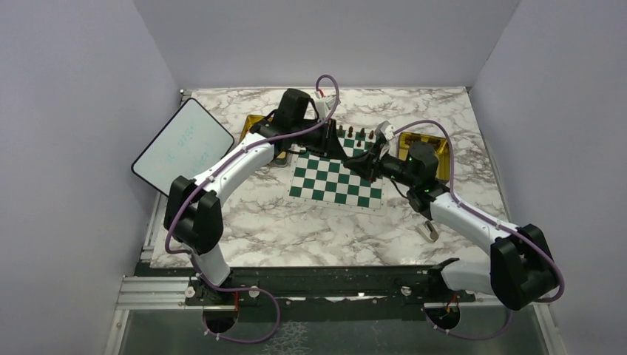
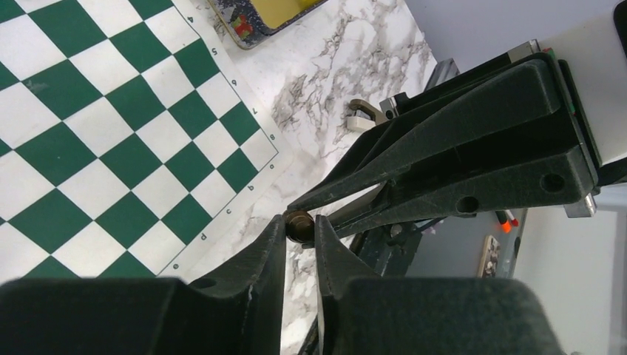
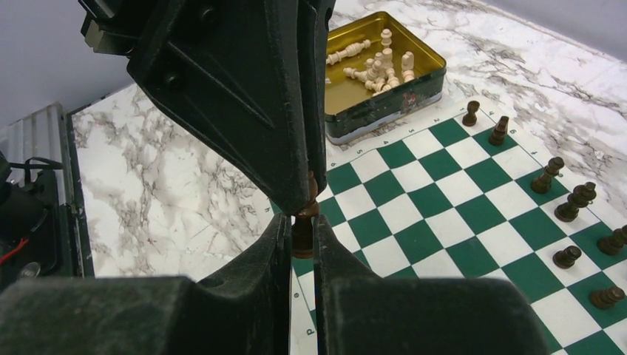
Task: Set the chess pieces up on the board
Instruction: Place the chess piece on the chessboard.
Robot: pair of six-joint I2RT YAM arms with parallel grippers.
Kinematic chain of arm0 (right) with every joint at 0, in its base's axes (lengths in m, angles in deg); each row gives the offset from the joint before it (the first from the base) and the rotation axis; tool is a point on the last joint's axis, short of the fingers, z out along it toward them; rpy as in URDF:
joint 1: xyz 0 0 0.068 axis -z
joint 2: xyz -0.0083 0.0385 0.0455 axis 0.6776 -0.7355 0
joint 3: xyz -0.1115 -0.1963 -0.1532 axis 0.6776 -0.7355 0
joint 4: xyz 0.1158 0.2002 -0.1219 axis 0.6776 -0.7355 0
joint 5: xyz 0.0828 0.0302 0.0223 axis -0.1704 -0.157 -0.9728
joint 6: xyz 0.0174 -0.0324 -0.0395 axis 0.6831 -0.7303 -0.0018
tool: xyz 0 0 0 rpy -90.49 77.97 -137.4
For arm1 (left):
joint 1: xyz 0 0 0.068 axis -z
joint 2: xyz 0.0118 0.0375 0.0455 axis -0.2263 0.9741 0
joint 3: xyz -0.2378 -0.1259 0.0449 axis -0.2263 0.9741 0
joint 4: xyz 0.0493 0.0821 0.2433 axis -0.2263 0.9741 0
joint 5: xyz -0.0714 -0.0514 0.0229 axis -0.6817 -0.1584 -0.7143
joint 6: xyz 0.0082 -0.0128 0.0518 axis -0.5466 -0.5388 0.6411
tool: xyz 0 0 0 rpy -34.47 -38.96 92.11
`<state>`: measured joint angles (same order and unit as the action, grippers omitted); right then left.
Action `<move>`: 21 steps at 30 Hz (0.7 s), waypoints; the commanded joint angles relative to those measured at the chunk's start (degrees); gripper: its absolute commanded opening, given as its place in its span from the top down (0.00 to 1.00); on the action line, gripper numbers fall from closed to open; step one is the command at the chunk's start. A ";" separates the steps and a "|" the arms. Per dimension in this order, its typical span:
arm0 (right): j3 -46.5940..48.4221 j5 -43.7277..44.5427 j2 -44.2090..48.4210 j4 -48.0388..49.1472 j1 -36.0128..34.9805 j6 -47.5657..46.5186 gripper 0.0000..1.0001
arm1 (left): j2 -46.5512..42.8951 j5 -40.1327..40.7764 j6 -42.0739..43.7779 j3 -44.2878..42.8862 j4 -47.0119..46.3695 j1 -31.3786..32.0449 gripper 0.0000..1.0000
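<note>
One small dark-brown turned chess piece [image 3: 303, 237] is clamped by the left jaws and the right jaws together, meeting tip to tip over the flat checkered board [image 3: 444, 185] on the marbled counter [image 3: 170, 192].

One dark brown chess piece [image 3: 302, 240] is gripped between the tips of the right pincer [image 3: 302, 225] and also pinched by the left pincer [image 2: 300, 220]. The green-and-white board [image 3: 444, 188] lies flat just beyond them. Several dark pieces [image 3: 547, 175] are stood upright along its far side, and cream pieces [image 3: 373, 66] are heaped further off in a tin [image 3: 384, 111].
</note>
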<state>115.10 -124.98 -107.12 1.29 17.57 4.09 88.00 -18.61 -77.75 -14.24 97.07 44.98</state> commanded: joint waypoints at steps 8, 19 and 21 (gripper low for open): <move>0.76 3.48 -0.38 -1.92 -0.32 -0.35 0.64 | 0.68 2.88 1.41 -2.37 -1.21 0.27 0.92; -3.65 12.14 7.75 -6.46 -0.36 6.24 0.00 | 5.59 24.56 6.81 -9.00 -0.27 0.27 0.92; -3.79 14.52 9.75 -9.13 -0.32 7.70 0.00 | 7.61 28.25 8.01 -11.42 -0.27 0.27 0.92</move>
<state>112.09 -116.61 -101.55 -3.78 17.57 8.29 92.17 -1.52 -73.11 -21.21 97.44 45.09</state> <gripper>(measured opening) 0.996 0.132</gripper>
